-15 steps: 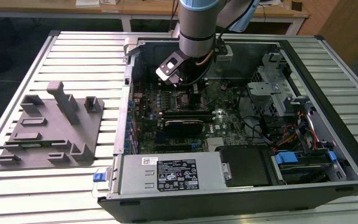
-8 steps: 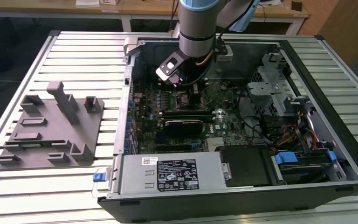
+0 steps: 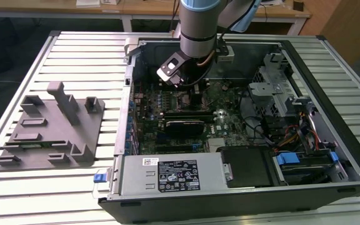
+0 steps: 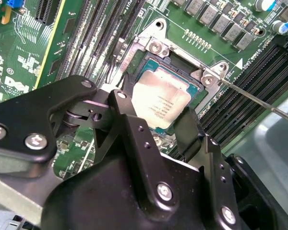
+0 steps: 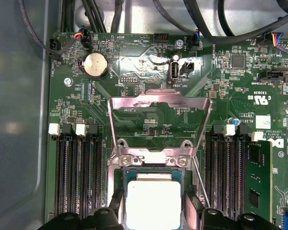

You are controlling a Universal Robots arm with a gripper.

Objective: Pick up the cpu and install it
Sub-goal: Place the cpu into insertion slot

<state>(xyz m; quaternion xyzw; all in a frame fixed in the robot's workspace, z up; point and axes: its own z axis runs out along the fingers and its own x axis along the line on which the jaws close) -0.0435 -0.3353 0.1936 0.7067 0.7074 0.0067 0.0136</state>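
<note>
One cpu [image 4: 161,98] | in socket [image 4: 156,45] | directly beneath tool [image 4: 157,114]

The gripper [image 4: 158,112] is black with a matt, faintly grainy finish, studded with glossy metal screw heads. Between its jaws, the cpu [image 4: 161,98] has a smooth, silvery metal top with a satin sheen and a thin pale rim. Just outside the jaws, the socket frame [image 4: 146,40] is bare bright metal. Beyond it, the raised load plate [image 5: 158,103] is polished enough to mirror the board. The lever [image 4: 259,103] is thin shiny wire. The motherboard [image 5: 134,48] is lacquered green and glossy, and its memory slots [image 5: 79,163] are black plastic. Well away from the jaws, the table [image 3: 80,51] is ribbed, matt pale metal, the fixture [image 3: 48,131] looks like dull grey plastic, and the grey box [image 3: 136,176] is flat sheet metal with a paper label.
</note>
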